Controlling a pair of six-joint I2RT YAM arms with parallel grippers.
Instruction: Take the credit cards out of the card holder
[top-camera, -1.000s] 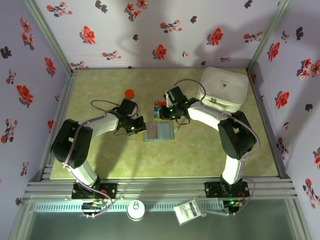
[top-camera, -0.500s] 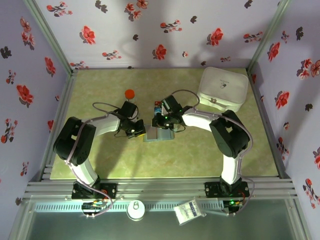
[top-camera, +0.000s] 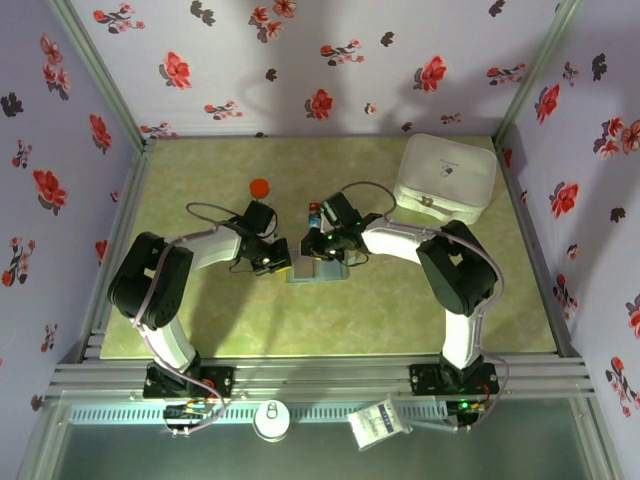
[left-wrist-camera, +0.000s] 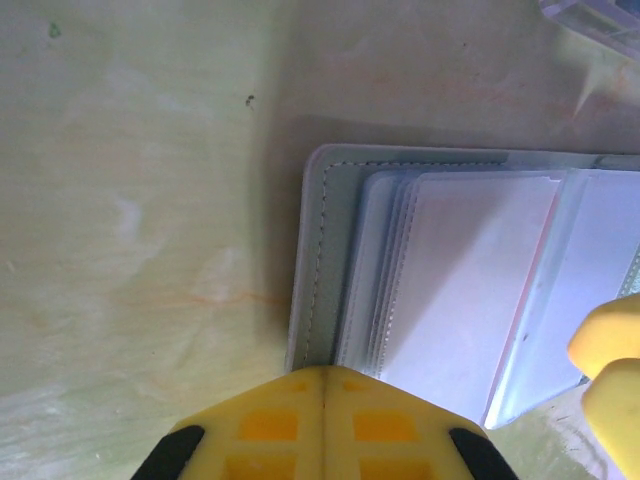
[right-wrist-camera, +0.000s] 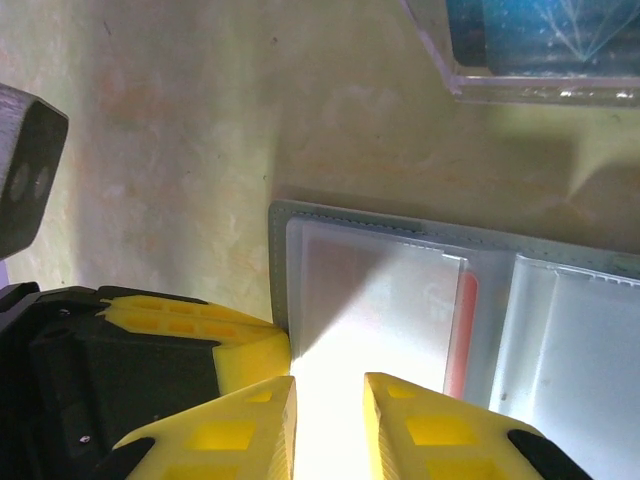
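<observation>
One stitched grey card holder (left-wrist-camera: 318, 270), clear sleeves (left-wrist-camera: 470, 290)

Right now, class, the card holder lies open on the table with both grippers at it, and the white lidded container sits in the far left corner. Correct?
One slip: the white lidded container sits in the far right corner, as the top external view shows. The card holder does lie open on the table, left gripper and right gripper at it.
</observation>
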